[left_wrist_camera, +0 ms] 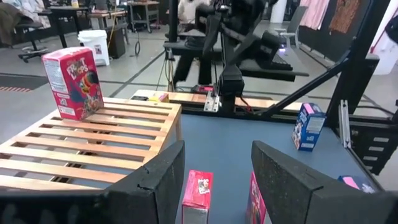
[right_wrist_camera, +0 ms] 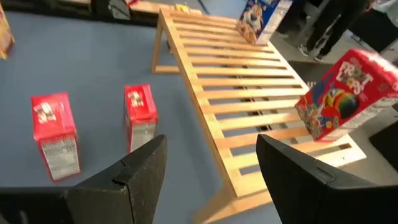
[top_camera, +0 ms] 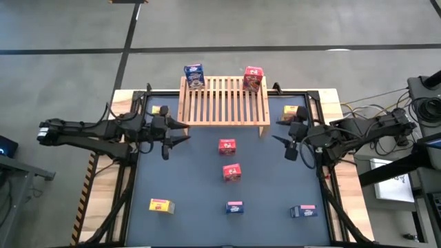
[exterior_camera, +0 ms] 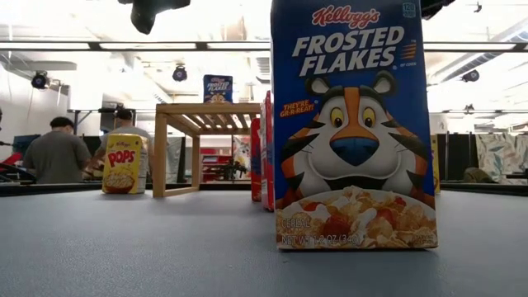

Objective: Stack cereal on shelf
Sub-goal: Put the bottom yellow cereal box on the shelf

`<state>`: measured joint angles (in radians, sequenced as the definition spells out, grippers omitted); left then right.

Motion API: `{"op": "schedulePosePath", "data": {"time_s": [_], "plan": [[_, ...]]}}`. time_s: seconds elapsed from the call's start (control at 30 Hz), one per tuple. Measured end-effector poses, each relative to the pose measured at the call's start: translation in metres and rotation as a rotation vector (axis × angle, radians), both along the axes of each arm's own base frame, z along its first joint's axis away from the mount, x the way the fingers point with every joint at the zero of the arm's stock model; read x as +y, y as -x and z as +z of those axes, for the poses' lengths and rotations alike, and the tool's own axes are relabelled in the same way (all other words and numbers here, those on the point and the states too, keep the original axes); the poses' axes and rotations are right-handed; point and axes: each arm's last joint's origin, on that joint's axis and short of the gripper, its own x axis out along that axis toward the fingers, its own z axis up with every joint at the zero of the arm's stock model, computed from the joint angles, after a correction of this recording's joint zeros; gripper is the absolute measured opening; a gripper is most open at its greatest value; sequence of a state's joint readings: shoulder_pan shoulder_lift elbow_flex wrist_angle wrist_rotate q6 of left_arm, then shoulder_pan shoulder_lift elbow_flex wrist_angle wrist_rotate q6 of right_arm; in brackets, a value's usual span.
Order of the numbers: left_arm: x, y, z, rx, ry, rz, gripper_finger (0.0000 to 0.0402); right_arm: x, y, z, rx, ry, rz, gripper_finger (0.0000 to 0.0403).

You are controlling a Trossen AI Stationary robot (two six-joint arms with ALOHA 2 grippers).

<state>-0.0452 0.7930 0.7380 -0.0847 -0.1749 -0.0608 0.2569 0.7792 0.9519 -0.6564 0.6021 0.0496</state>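
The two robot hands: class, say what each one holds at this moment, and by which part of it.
Nothing is held. The left hand and the right hand both hover open and empty on either side of the light wooden slatted rack.

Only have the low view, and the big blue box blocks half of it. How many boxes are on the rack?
Observer: Two. A blue box stands on the far left corner of the rack, and a red box on its far right corner.
Operator: Is either tool holding anything?
Observer: No. The left tool and right tool are both open and empty, one at each side of the rack's near edge.
Operator: Closest boxes to pick?
Observer: Likely the first centre red box, just in front of the rack, then the second centre red box beyond it. Both stand on the table between the tools.
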Motion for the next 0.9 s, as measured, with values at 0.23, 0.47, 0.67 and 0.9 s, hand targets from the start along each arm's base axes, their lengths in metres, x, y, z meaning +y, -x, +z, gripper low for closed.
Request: {"op": "schedulePosePath", "data": {"time_s": [0.23,0.47,0.67,0.9], "plan": [[0.0,-0.013,-0.01,0.053,0.067,0.013,0.017,0.001,-0.004,0.001,-0.014,0.009,0.016,0.0237],[-0.001,-0.015,-0.007,0.224,0.097,0.028,0.017,0.002,-0.008,-0.008,0.011,0.014,0.02,0.0237],[-0.005,-0.02,0.01,0.38,0.138,0.022,0.0154,0.005,-0.014,-0.011,0.037,0.007,0.07,0.0237],[-0.03,-0.038,0.012,0.563,0.28,-0.083,0.0119,0.007,-0.018,-0.012,0.033,0.021,0.084,0.0237]]}}
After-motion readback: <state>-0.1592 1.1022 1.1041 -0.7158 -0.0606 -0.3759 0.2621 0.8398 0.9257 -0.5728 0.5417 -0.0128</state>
